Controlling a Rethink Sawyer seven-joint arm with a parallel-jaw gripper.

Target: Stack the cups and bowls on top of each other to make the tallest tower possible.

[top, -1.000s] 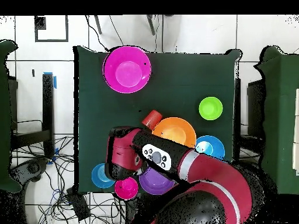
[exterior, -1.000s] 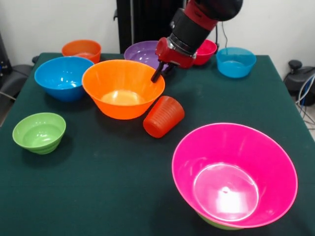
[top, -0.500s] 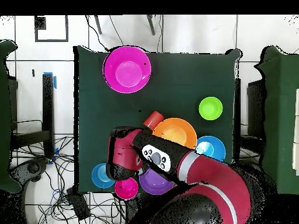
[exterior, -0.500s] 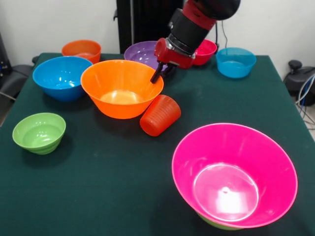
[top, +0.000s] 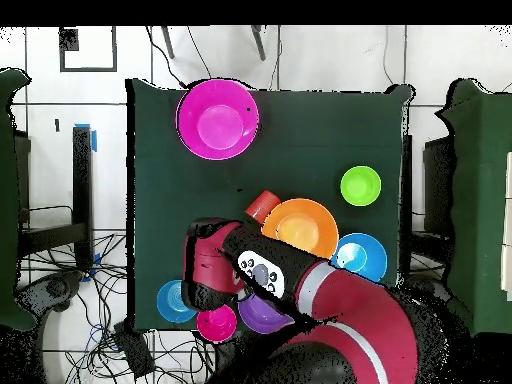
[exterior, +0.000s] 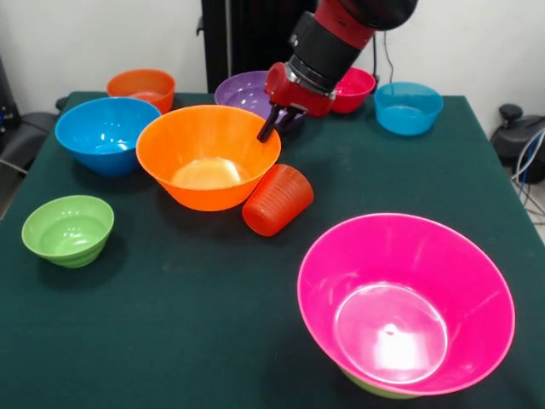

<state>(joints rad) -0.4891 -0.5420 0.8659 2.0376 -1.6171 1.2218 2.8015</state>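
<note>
The gripper (exterior: pixel 274 122) hangs at the far rim of the big orange bowl (exterior: pixel 209 156), one dark finger (exterior: pixel 266 129) touching or just over that rim; whether the jaws are apart or clamped on it I cannot tell. The cup (exterior: pixel 278 200) lies on its side against the bowl. The tower (exterior: pixel 405 305) (pink bowl over a green one) sits well apart. A one-sided rim pinch could tip the bowl or knock the cup rolling.

Bright, even overhead light; glare in the pink bowl (exterior: pixel 390 332); soft shadows.
</note>
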